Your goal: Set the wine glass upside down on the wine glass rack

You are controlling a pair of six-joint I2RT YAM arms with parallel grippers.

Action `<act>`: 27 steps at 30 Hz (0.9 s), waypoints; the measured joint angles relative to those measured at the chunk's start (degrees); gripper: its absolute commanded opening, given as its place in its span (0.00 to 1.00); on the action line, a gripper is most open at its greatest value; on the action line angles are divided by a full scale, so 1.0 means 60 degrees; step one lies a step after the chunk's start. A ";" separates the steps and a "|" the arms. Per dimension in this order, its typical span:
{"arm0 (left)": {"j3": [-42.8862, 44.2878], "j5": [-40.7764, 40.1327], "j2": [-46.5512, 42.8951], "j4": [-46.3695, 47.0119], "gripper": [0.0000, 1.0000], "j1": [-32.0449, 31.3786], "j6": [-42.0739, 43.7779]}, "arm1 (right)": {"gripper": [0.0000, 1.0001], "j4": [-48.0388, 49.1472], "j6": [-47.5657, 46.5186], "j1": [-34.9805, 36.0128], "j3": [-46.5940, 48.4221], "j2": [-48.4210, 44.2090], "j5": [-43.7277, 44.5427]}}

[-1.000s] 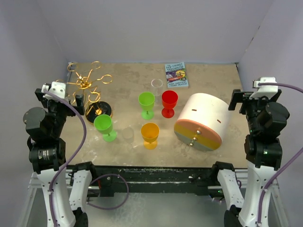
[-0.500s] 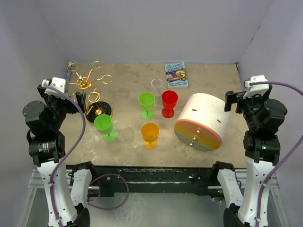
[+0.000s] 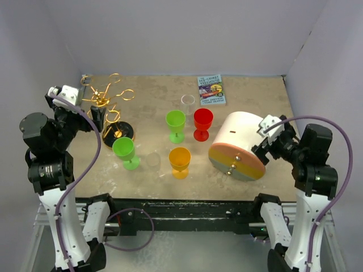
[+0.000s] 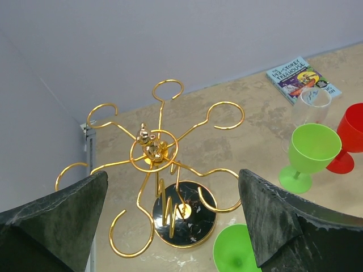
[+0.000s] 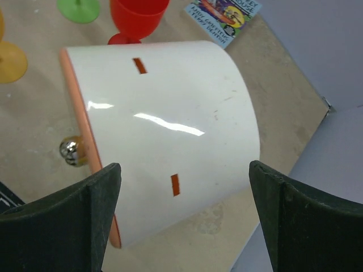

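Since a second ago the right jaws have swung down and inward, from high at the right edge of the tabletop (image 3: 148,112) to just beside the white drum (image 3: 241,136). The left jaws have moved a little up and forward and hover near the wine glass rack (image 3: 106,101). Both pairs stand apart, holding nothing.

At the far left stands the rack, its loops all bare. Which glass is meant I cannot tell: a clear wine glass (image 3: 188,103) stands upright near the book (image 3: 211,89), and coloured goblets (image 3: 176,122) – green, red, orange – stand upright nearer. The clear one is probably light, thin-walled, slippery and breakable. I would take it gently by the stem just under the bowl, so it can be turned over and its foot slid into a loop.
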 measured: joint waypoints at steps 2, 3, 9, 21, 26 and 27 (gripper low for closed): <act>0.0026 0.0033 0.0080 0.0000 0.99 0.0004 0.0000 | 0.96 -0.0470 -0.0648 0.0000 -0.0178 -0.0262 -0.0229; 0.0036 0.0044 0.0131 0.0000 0.99 0.0004 0.0004 | 0.97 -0.0747 -0.1035 0.0004 -0.0280 -0.0463 -0.0339; 0.0044 0.0044 0.0262 0.0011 0.99 0.0018 -0.0004 | 0.95 -0.1668 -0.2393 0.0004 -0.0820 -0.1107 -0.0550; -0.0361 0.0131 -0.0138 0.0098 0.99 0.0047 -0.0004 | 0.79 -0.0255 -0.0878 0.0004 -0.2171 -0.1279 0.1413; -0.0466 0.0149 -0.0186 0.0102 0.99 0.0047 -0.0007 | 0.76 0.1038 0.0022 0.0000 -0.2801 -0.1049 0.3537; -0.0474 0.0157 -0.0193 0.0106 0.99 0.0047 -0.0011 | 0.76 0.1228 0.0106 0.0000 -0.2881 -0.0914 0.3909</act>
